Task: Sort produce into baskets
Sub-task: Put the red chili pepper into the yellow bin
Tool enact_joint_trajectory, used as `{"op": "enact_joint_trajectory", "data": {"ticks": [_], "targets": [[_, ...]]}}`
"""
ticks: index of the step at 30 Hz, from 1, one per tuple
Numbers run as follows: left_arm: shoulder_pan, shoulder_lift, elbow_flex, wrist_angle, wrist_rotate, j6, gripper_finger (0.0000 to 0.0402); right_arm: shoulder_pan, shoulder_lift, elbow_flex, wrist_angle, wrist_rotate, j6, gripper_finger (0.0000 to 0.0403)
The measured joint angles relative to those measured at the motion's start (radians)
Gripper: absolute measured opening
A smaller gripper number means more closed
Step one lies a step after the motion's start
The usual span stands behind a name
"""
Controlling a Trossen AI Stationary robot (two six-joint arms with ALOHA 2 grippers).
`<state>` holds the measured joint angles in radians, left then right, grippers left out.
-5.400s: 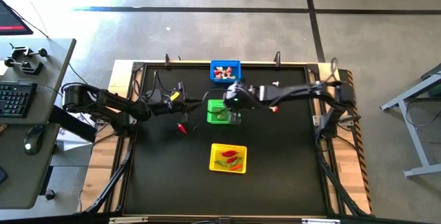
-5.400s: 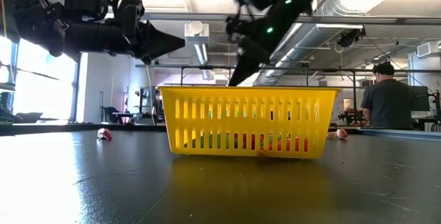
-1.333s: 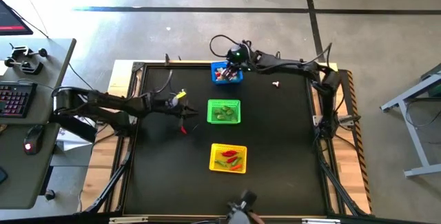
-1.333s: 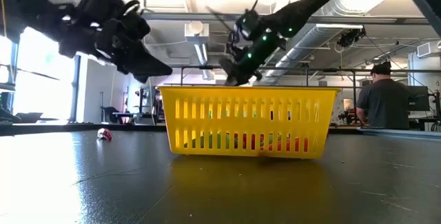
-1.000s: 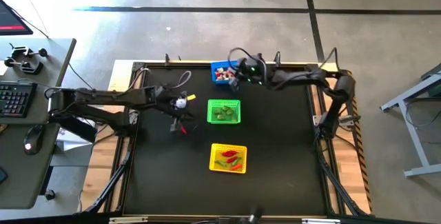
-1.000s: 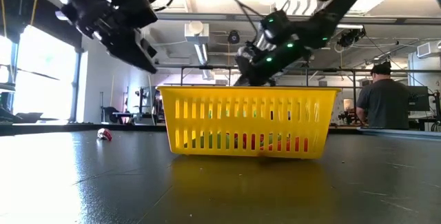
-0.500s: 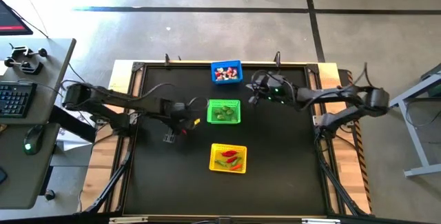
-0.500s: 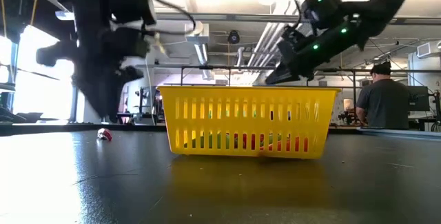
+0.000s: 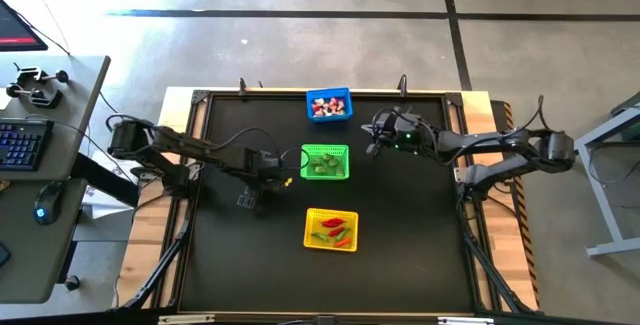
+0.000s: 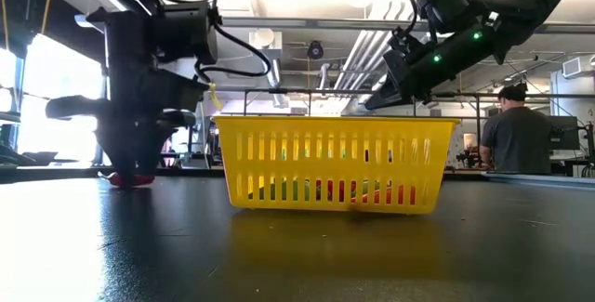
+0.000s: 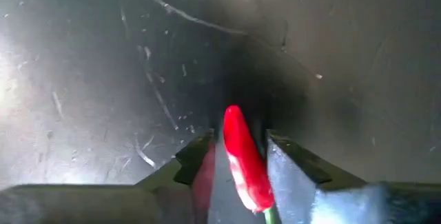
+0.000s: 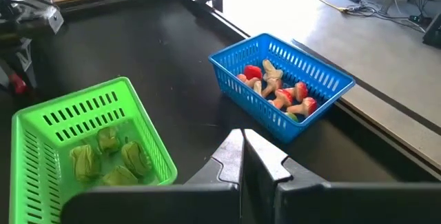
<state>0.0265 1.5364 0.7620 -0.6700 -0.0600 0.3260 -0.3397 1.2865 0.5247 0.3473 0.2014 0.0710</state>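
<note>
A slim red chilli [image 11: 244, 160] lies on the black table, left of the green basket [image 9: 325, 161]. My left gripper [image 11: 238, 172] points down over it, open, with one finger on each side; in the low view the chilli [image 10: 130, 179] shows under the gripper [image 10: 130, 167]. My right gripper [image 9: 372, 137] is shut on nothing, above the table to the right of the green basket. The blue basket [image 12: 282, 86] holds white-and-red mushroom bits. The green basket [image 12: 89, 141] holds leafy bits. The yellow basket [image 9: 331, 228] holds chillies.
The three baskets stand in a line down the table's middle, blue at the far edge, yellow nearest. Bare table lies left and right of them. A person stands in the room beyond the table [image 10: 521, 139].
My left gripper has tipped to point straight down, dropped to the table over the chilli, and opened. My right gripper, still shut, has drawn away from the blue basket toward the table's right and near side.
</note>
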Motion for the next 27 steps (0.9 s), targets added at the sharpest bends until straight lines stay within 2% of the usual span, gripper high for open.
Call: {"op": "enact_joint_trajectory", "data": {"ticks": [7, 9, 13, 18, 23, 27], "targets": [[0.000, 0.001, 0.008, -0.001, 0.026, -0.011, 0.0025, -0.001, 0.000, 0.000, 0.001, 0.000, -0.001, 0.0000], [0.000, 0.001, 0.032, 0.000, 0.038, -0.033, 0.0010, -0.001, 0.000, 0.000, 0.001, 0.000, -0.003, 0.0000], [0.006, 0.001, 0.121, 0.011, 0.126, -0.086, 0.0011, -0.001, 0.000, 0.000, -0.004, -0.001, -0.004, 0.0000], [0.014, 0.001, 0.239, 0.119, 0.235, -0.201, 0.0009, -0.001, 0.000, 0.000, -0.006, -0.001, -0.001, 0.0000], [-0.010, 0.012, 0.334, 0.225, 0.414, -0.294, 0.0009, -0.001, 0.000, 0.000, -0.017, -0.001, -0.001, 0.0000], [-0.053, 0.060, 0.363, 0.354, 0.528, -0.354, 0.0009, -0.001, 0.000, 0.000, -0.017, -0.002, 0.014, 0.0000]]}}
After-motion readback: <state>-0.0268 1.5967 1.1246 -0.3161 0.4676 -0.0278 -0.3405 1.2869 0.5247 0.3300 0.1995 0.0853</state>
